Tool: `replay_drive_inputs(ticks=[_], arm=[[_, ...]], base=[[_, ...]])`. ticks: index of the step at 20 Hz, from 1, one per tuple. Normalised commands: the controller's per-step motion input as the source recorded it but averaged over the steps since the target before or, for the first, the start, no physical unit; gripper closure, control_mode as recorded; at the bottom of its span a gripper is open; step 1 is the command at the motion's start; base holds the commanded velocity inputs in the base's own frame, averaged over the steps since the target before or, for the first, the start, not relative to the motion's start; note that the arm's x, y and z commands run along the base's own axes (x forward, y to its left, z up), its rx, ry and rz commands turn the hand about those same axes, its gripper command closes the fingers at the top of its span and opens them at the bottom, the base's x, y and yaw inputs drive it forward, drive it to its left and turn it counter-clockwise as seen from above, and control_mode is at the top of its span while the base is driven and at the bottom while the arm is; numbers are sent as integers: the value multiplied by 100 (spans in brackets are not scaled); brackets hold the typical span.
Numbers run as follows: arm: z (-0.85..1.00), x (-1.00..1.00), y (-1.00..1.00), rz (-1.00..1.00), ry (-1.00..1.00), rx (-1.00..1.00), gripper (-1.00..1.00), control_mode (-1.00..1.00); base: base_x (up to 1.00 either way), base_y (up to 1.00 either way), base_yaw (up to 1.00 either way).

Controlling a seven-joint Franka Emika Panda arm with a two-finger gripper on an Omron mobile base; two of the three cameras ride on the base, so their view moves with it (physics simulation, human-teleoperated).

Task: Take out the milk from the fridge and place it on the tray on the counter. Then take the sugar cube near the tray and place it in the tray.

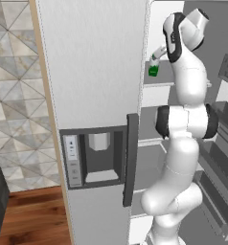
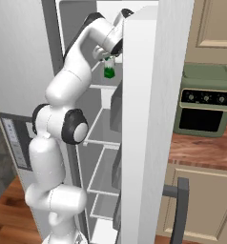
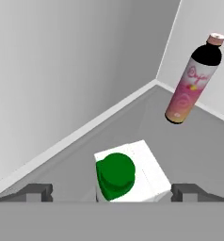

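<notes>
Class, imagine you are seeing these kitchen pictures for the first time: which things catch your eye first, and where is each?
The white arm reaches high into the open fridge, its gripper astride the milk on an upper shelf. In the hand view a pink bottle with a dark neck stands behind the milk near the back corner. A green countertop oven sits on the counter to the right.
</notes>
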Motion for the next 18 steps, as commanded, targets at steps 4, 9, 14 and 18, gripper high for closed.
replay_drive_inputs(ticks=[4,9,14,18], arm=[[0,29,-5,6,0,0,-100,-100],[-1,13,0,4,0,0,-100,-100],[-9,1,0,0,1,0,-100,-100],[-28,0,6,0,3,0,-100,-100]], base=[[0,0,0],[0,0,0],[0,0,0],[0,0,0]])
